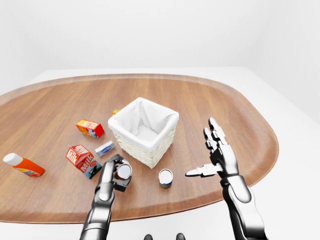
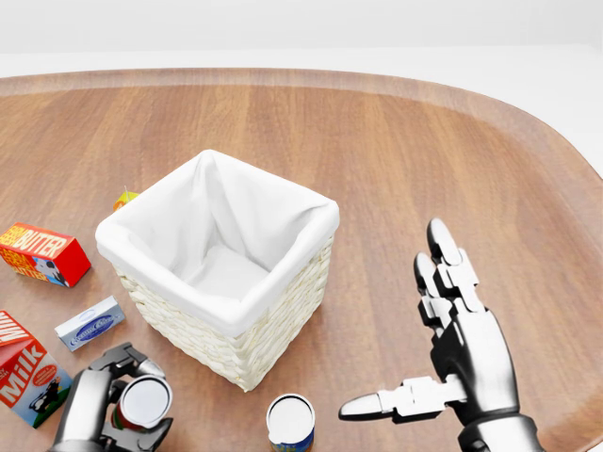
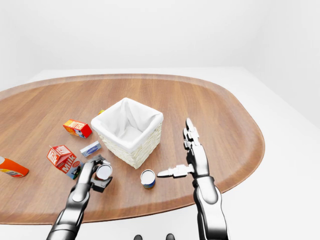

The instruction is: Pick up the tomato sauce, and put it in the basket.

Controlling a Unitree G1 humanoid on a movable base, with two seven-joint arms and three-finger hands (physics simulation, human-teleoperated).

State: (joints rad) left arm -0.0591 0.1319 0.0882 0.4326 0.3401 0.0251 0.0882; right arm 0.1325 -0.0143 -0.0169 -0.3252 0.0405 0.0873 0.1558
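A white-lined wicker basket (image 3: pixel 127 131) is seen at frame centre on an oval wooden table (image 3: pixel 215 115). At lower left, a can, the tomato sauce (image 3: pixel 104 172), is gripped by the left hand (image 3: pixel 92 174). The right hand (image 3: pixel 192 157) is held open at centre right, fingers spread. A second can (image 3: pixel 147 178) stands between the hands. A butter box (image 3: pixel 77 128), milk carton (image 3: pixel 62 157), small blue-grey box (image 3: pixel 91 148) and orange bottle (image 3: pixel 11 167) are placed at left.
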